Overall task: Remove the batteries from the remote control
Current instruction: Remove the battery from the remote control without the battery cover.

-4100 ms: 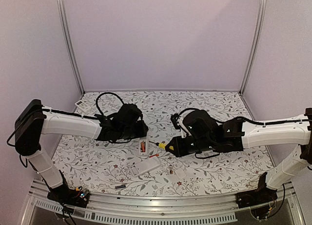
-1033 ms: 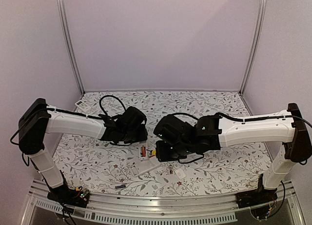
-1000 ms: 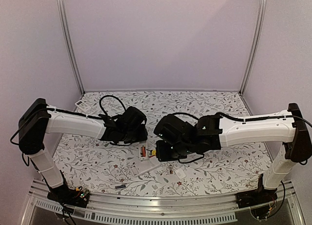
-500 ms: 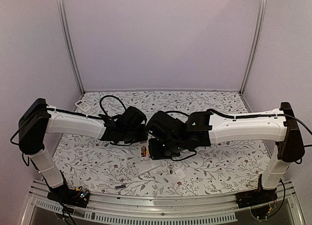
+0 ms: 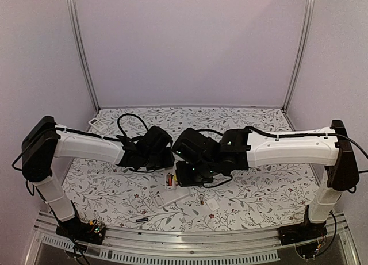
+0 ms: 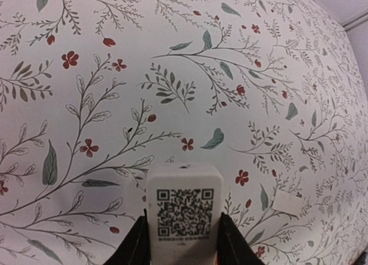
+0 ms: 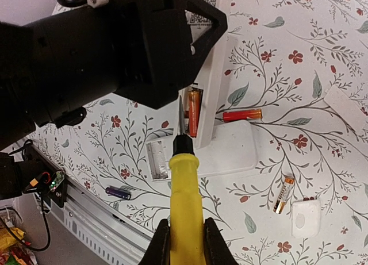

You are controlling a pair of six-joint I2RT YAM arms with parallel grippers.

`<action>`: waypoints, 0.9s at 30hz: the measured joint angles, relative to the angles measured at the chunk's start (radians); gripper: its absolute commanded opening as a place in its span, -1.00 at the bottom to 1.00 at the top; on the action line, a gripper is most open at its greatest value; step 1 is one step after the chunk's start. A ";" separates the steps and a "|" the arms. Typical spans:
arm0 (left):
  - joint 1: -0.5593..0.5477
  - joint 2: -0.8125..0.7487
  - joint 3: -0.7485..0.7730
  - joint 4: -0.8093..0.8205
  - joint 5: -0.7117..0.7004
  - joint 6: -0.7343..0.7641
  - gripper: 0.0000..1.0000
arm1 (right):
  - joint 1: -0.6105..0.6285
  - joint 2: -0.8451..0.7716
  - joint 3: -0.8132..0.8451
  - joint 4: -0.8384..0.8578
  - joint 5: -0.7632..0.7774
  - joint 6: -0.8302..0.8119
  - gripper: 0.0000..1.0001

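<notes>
My left gripper (image 6: 183, 233) is shut on a white remote control (image 6: 184, 210), near its end with a QR label. In the right wrist view this remote (image 7: 214, 75) shows an open compartment with an orange battery (image 7: 194, 110) inside. My right gripper (image 7: 185, 237) is shut on a yellow-handled screwdriver (image 7: 184, 190). Its metal shaft (image 7: 181, 118) lies along the left side of that battery. A red battery (image 7: 241, 114) lies loose beside the remote. An orange-and-black battery (image 7: 283, 193) and a dark blue one (image 7: 118, 191) lie on the table. From above, both wrists meet over the remote (image 5: 170, 179).
A second white remote (image 7: 227, 156) lies flat under the screwdriver, its compartment (image 7: 156, 160) open. Small white cover plates (image 7: 305, 217) (image 7: 345, 107) lie to the right. Another small white remote (image 5: 95, 123) sits at the far left. The metal table rail (image 5: 172, 250) runs close by.
My right arm has moved left with the screwdriver, bringing its shaft up to the remote's open compartment. The left arm and the remote have moved down slightly.
</notes>
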 measured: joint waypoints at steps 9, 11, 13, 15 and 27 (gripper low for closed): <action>0.000 0.000 0.000 0.000 0.021 0.009 -0.60 | -0.001 0.000 0.035 -0.034 0.012 0.002 -1.00; 0.000 0.000 0.000 0.000 0.023 0.009 -0.60 | -0.001 0.000 0.035 -0.049 0.013 0.002 -1.00; 0.000 0.000 0.000 0.000 0.023 0.009 -0.59 | -0.001 0.000 0.035 -0.056 0.017 0.002 -1.00; 0.000 0.000 0.000 0.000 0.023 0.009 -0.59 | -0.001 0.004 0.040 -0.070 0.023 0.003 -1.00; 0.000 0.000 0.000 0.002 0.026 0.012 -0.59 | 0.000 0.063 0.075 -0.103 0.026 0.005 -1.00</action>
